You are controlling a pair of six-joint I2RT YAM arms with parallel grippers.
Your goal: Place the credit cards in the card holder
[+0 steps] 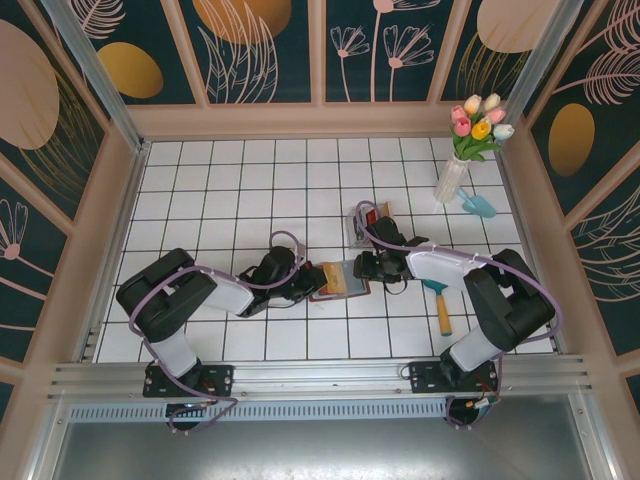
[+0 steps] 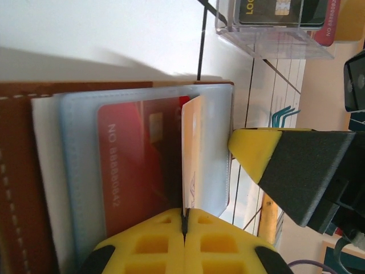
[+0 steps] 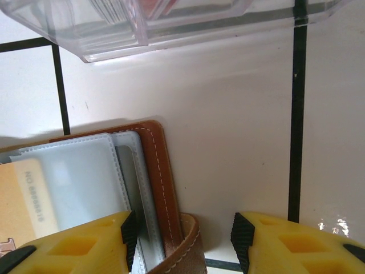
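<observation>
The left pincer [image 2: 184, 221] is closed, its yellow fingers [image 2: 148, 245] pressed together on the near edge of a thin cream plastic card [image 2: 191, 148]. That card stands on edge over the open, brown leather-like folding card holder [image 2: 23, 188]. Just beside it, a red plastic card [image 2: 131, 165] with a gold chip lies flat inside one of the holder's clear sleeves. The right pincer [image 3: 179, 237] meets the holder from the opposite side with its jaws apart. The stitched brown corner of the card holder [image 3: 162, 171] sits between its two yellow fingers, close against one and apart from the other. Seen from above, the card holder [image 1: 340, 280] lies open between the left pincer [image 1: 300, 283] and the right pincer [image 1: 362, 268], near the middle of the table. Just beyond it stands a clear plastic tray [image 1: 368, 222] holding more cards, a black card [image 2: 274, 11] among them. The table [image 1: 250, 190] is white tile crossed by a dark grid. A wooden-handled tool [image 1: 442, 312] lies near the right arm. A white vase of pink, yellow and white tulips [image 1: 455, 178] stands at the far right with a small blue scoop [image 1: 482, 206] beside it. Dark teal wall panels [image 1: 255, 50] with pale leaves and gold ovals, set in light wood frames, enclose the table.
</observation>
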